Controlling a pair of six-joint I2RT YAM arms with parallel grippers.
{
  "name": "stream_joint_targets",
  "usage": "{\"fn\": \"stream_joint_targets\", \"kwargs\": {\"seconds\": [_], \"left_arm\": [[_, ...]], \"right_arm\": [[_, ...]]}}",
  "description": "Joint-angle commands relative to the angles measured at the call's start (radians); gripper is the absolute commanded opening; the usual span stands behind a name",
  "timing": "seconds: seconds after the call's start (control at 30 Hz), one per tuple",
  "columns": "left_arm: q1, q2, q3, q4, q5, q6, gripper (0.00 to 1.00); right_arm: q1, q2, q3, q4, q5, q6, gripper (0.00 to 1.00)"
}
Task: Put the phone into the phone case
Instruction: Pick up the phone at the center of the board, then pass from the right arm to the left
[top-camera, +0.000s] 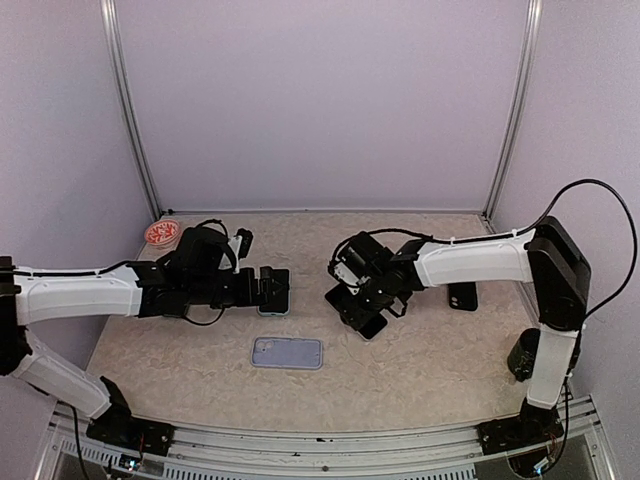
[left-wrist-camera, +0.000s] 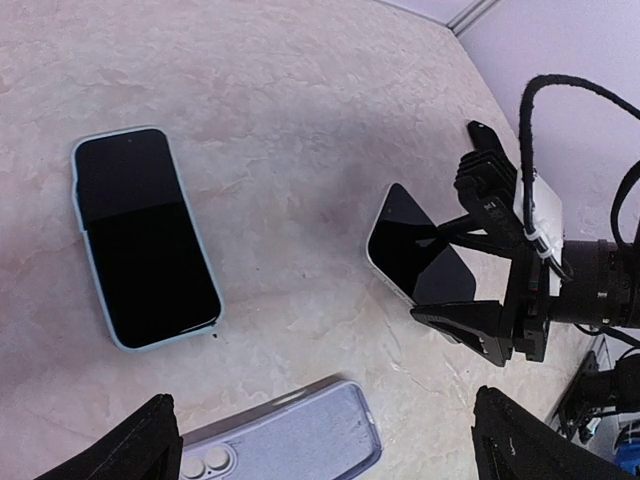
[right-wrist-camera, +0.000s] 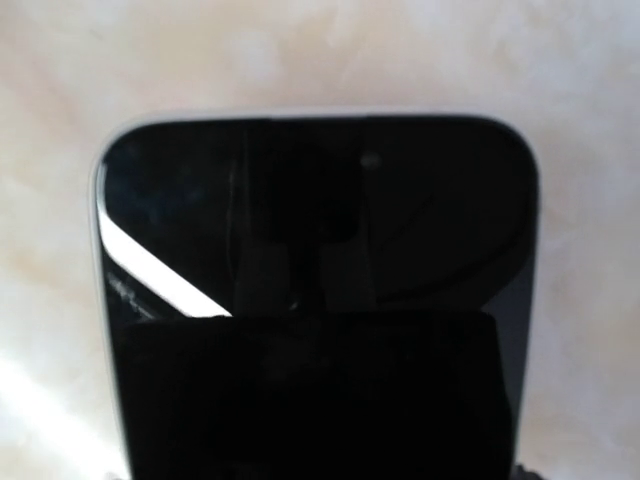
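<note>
The phone (left-wrist-camera: 415, 255), black screen with a pale rim, sits tilted off the table with my right gripper (left-wrist-camera: 432, 272) shut on its long edges; it fills the right wrist view (right-wrist-camera: 320, 230). From above, it pokes out under that gripper (top-camera: 362, 315). The lavender phone case (top-camera: 287, 352) lies inside-up near the table's front middle and appears again at the bottom of the left wrist view (left-wrist-camera: 300, 435). My left gripper (top-camera: 275, 290) hangs open above the table, with only black fingertips (left-wrist-camera: 150, 445) showing and nothing between them.
A second phone in a light blue case (left-wrist-camera: 145, 235) lies screen-up under the left gripper. A dark phone-sized slab (top-camera: 462, 296) rests behind the right arm. A red-and-white round object (top-camera: 162, 233) sits at the back left, and a black cylinder (top-camera: 522, 355) at the right edge.
</note>
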Motion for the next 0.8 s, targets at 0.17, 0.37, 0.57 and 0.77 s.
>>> {"fn": "stream_joint_targets", "kwargs": {"seconds": [0.17, 0.37, 0.57, 0.77], "left_arm": [[-0.007, 0.119, 0.117, 0.140, 0.243, 0.016, 0.99], [-0.041, 0.199, 0.197, 0.130, 0.272, 0.016, 0.99], [-0.054, 0.272, 0.236, 0.135, 0.302, 0.002, 0.94], [-0.055, 0.299, 0.237, 0.165, 0.340, -0.013, 0.86]], "right_arm": [[0.059, -0.237, -0.179, 0.298, 0.033, -0.089, 0.70], [0.093, -0.292, -0.234, 0.367, 0.047, -0.111, 0.70], [0.126, -0.304, -0.260, 0.405, 0.073, -0.127, 0.70], [0.146, -0.320, -0.282, 0.445, 0.083, -0.138, 0.70]]}}
